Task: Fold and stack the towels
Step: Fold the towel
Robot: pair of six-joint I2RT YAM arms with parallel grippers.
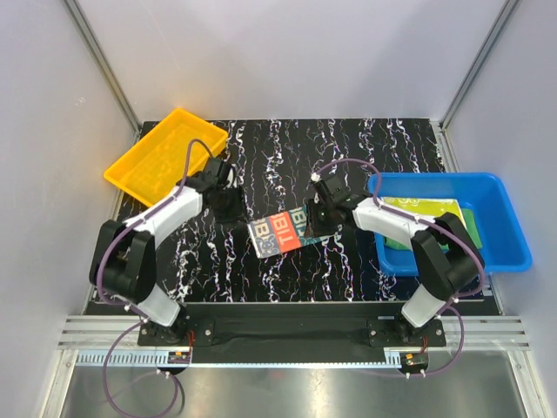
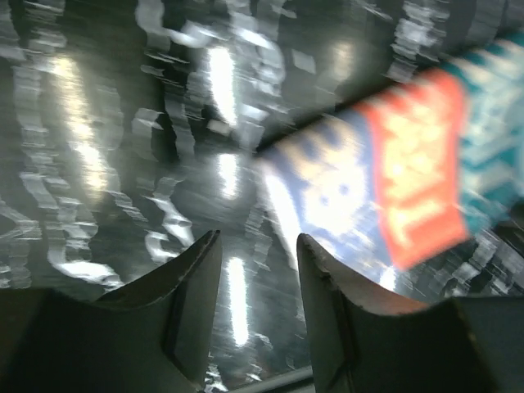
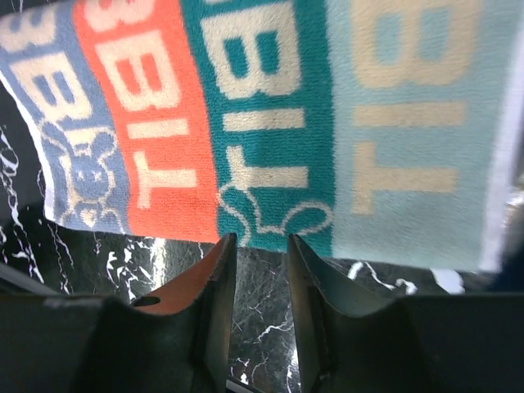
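Note:
The white/teal towel with red-orange print and letters (image 1: 280, 231) lies flat on the black marble table. In the right wrist view this printed towel (image 3: 262, 123) fills the upper frame, its near edge just beyond my fingertips. My right gripper (image 1: 312, 223) (image 3: 260, 241) is open and empty at the towel's front edge. My left gripper (image 1: 232, 212) (image 2: 258, 239) is open and empty just left of the towel (image 2: 393, 180), over bare table; that view is blurred. The yellow patterned towel (image 1: 424, 207) and the green towel (image 1: 475, 223) lie in the blue bin.
The blue bin (image 1: 505, 261) stands at the right of the table. A yellow tray (image 1: 161, 157) sits at the back left. The black marble table (image 1: 348, 157) ends at a metal rail in front of the arm bases.

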